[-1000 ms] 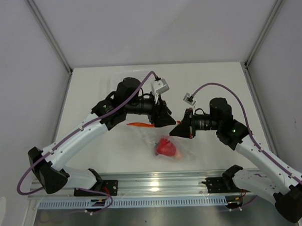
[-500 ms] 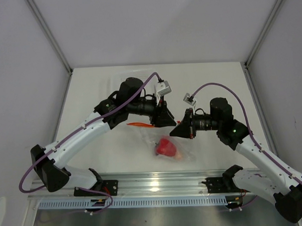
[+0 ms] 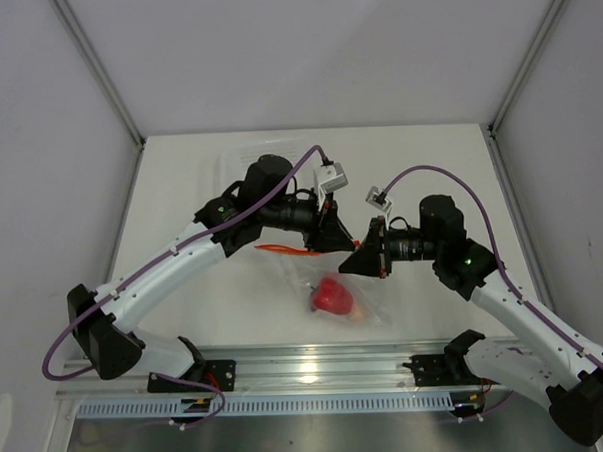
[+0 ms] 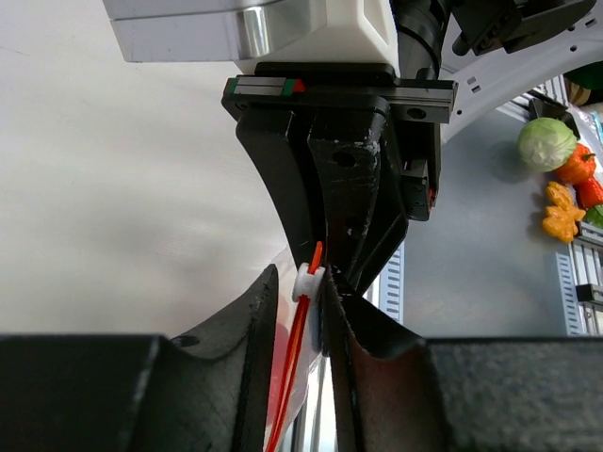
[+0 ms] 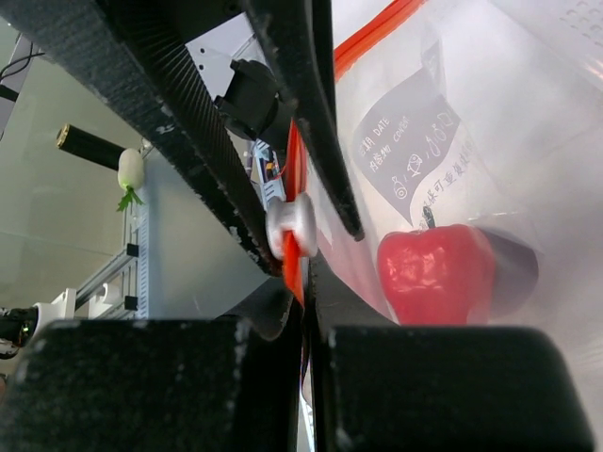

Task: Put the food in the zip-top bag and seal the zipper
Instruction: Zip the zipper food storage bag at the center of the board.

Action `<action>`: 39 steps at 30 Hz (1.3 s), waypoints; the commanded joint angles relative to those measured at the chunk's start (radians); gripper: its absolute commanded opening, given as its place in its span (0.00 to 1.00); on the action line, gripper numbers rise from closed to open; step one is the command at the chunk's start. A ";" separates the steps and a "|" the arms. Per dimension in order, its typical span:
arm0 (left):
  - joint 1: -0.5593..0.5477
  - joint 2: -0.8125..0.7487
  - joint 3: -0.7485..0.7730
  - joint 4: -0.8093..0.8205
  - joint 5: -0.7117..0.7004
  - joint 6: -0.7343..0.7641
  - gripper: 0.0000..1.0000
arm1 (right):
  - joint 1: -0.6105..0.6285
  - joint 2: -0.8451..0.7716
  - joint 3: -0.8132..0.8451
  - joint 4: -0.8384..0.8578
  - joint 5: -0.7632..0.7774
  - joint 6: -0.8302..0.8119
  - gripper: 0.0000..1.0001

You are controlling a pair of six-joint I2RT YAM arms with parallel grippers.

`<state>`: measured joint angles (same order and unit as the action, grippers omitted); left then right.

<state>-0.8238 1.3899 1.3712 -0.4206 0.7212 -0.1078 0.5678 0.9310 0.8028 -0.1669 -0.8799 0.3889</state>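
Red pepper (image 5: 435, 268) already lies inside the zip-top bag (image 5: 490, 141); right tool (image 5: 306, 306) pinches the zipper (image 5: 372, 28), left tool (image 4: 300, 290) narrowly flanks its white slider (image 4: 306, 280), grip uncertain; sealing seems unfinished.

Zipper (image 4: 300, 358): orange-red, with white slider (image 5: 292, 224). Zip-top bag (image 5: 509, 113): clear, with grey printed label (image 5: 415, 141). Pepper (image 5: 435, 268): glossy red. Table (image 3: 180, 191): white. Cables (image 3: 419, 171): purple.

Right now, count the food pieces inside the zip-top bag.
1 for certain: the red pepper, low in the zip-top bag. A dark shape beside it may be another.
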 commanded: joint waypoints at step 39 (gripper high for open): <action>0.012 -0.077 0.003 0.014 0.110 0.030 0.01 | -0.057 -0.057 0.140 -0.155 -0.005 -0.120 0.49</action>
<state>-0.8165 1.3167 1.3178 -0.3996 0.7750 -0.1040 0.5106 0.8738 0.8642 -0.2790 -0.8543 0.3378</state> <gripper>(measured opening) 0.039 0.474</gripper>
